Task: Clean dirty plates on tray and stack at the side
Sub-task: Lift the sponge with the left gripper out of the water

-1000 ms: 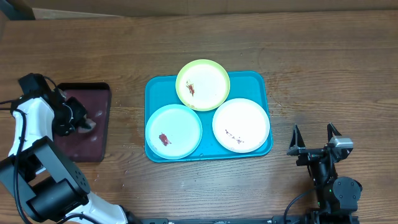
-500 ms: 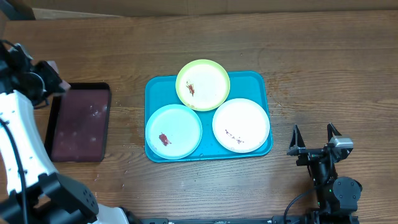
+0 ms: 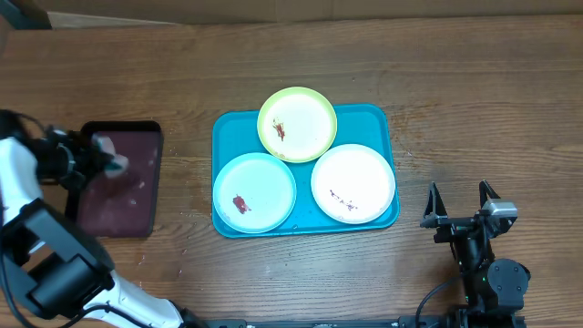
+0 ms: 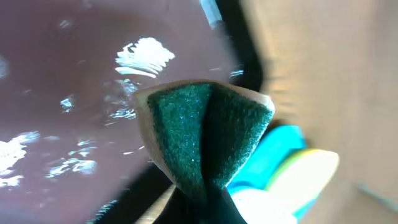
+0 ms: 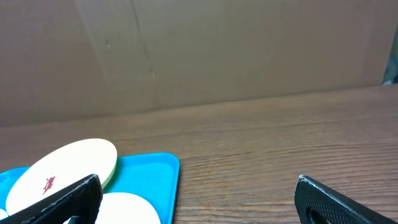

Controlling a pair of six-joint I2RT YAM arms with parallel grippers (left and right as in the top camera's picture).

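One sponge (image 4: 205, 137), edges blurred, pinched in left end effector (image 3: 108, 162); right end effector (image 3: 460, 205) wide

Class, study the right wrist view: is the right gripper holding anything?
No, the right gripper has its jaws wide apart with nothing between them, only the table and tray beyond.

Bright, even light from above washes the wooden surface (image 3: 474, 82), shadows soft. At the left wrist, white glare streaks the maroon tray (image 4: 56, 74); the sponge (image 4: 205, 137) is sharp, the blue tray (image 4: 280, 146) beyond blurred.
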